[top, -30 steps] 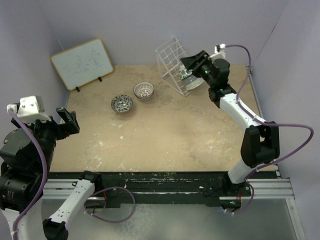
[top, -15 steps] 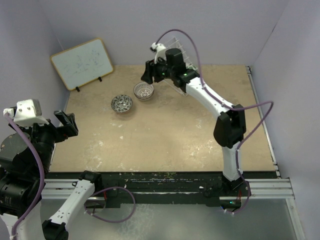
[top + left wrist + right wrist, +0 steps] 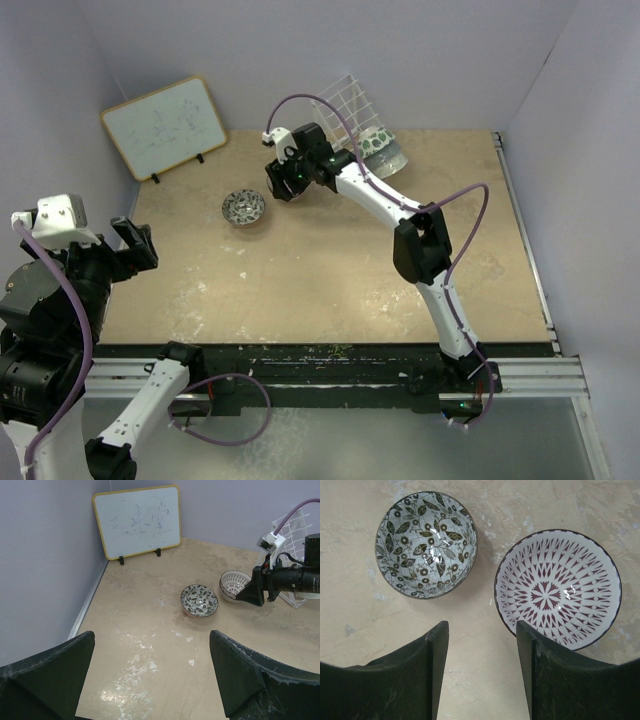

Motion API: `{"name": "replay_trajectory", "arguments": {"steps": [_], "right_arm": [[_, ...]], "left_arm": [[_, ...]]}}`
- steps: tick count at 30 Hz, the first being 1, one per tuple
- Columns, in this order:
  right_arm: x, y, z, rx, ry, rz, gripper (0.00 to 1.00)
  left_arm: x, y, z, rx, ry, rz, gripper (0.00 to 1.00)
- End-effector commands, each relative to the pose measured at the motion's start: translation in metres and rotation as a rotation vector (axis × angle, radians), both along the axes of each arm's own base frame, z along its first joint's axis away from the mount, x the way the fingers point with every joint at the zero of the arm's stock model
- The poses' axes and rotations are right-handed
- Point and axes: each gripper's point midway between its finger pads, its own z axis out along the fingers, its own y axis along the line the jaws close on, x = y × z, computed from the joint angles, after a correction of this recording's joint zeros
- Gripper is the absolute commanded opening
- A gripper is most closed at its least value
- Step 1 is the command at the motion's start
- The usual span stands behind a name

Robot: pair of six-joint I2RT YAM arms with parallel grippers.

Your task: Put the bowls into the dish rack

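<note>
Table point(image 3: 330, 270) bears empty leafy bowl point(image 3: 243, 207) and lattice bowl point(image 3: 557, 587); dish rack point(image 3: 343, 100) holds one; all fingers point(image 3: 415, 680) point(image 3: 50, 675) apart.

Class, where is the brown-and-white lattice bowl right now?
In the right wrist view the lattice bowl sits at right, beside the dark leafy bowl, just ahead of the open right gripper.

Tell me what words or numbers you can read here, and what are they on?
Whiteboard: faint marker scribbles, too thin and blurred to read.
Leafy bowl: only leaves and flowers, no words.
Lattice bowl: only a pattern, no words.
Rack: no label to be seen.
So there is nothing here that can be read.
</note>
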Motion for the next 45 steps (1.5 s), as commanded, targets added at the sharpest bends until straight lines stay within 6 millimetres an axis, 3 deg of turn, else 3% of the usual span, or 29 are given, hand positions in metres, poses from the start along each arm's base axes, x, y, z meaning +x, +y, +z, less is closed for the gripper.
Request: {"name": "replay_trajectory", "arguments": {"steps": [1,20,30,34,45], "right_arm": [[0.012,0.008,0.021,0.009,-0.098,0.031,0.59],[0.028,0.020,-0.009,-0.010,-0.134,0.066,0.63],[0.037,0.016,-0.021,-0.037,-0.155,0.037,0.54],[0.040,0.012,-0.026,-0.058,-0.166,0.016,0.43],[0.038,0.006,-0.045,-0.117,-0.156,0.044,0.48]], "left_arm": [[0.012,-0.001,0.003,0.013,-0.002,0.004,0.99],[0.021,-0.001,-0.003,0.040,0.026,0.005,0.99],[0.023,-0.002,-0.006,0.038,0.036,0.004,0.99],[0.022,-0.001,-0.008,0.037,0.039,0.008,0.99],[0.018,0.001,-0.011,0.042,0.045,0.017,0.99]]}}
